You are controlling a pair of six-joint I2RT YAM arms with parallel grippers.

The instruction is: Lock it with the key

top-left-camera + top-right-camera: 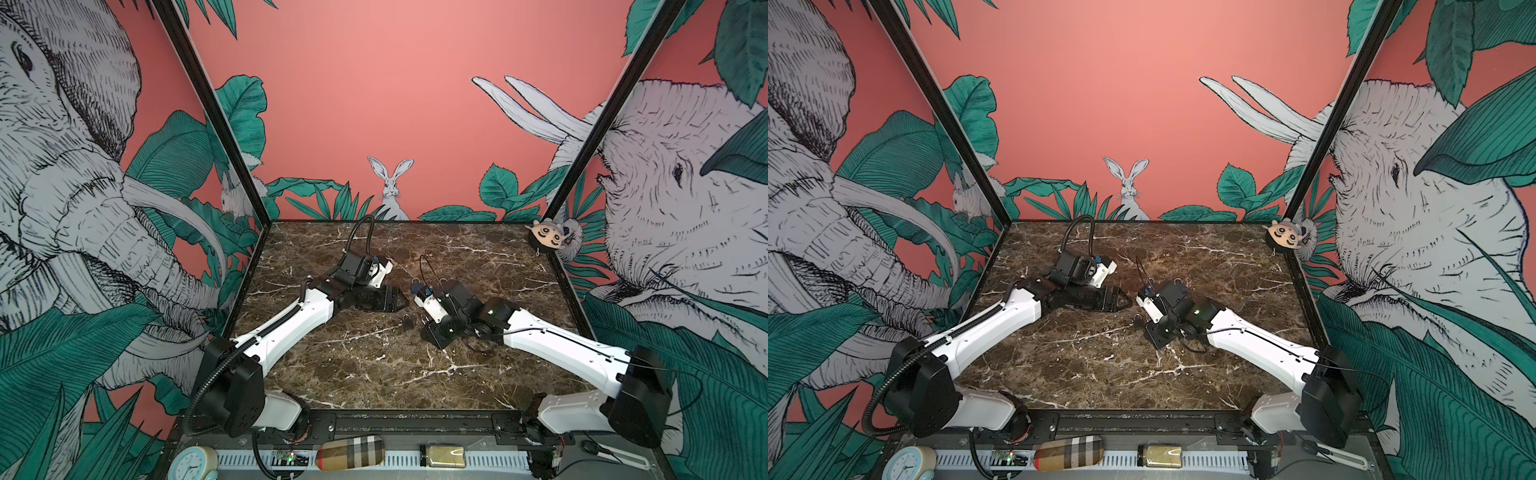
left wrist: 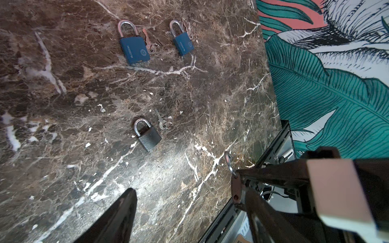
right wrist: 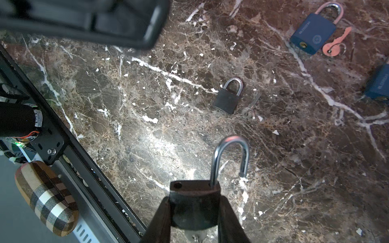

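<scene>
The right fingers [image 3: 161, 218] are closed on the body of a dark padlock [image 3: 194, 206] and hold it well above the counter [image 3: 126, 126], approx. in the middle; it does not touch the surface. Its shackle [image 3: 229, 151] points away from the wrist. The left fingers [image 2: 120, 216] stand wide apart w/ nothing between them, near the padlock and facing it across a small gap. So the left arm is the free one and, I think, the one for the next move. The relation that matters: the long axis of the padlock, body to shackle, runs across the reach of the left fingers, so the body is nearer to them than the shackle top. The body looks dark, matte and a bit worn; the shackle is bright steel and it is open. One leg sits in the body, and the free leg is swung out past the side, away from its hole [image 3: 176, 185], which shows empty. Probably the shackle must turn back over this hole and be pressed in. Under the body smth. metallic shows, maybe the key, but I cannot tell. A small dark padlock [image 3: 228, 98] and two blue padlocks [image 2: 134, 49] lie further off on the counter.
</scene>
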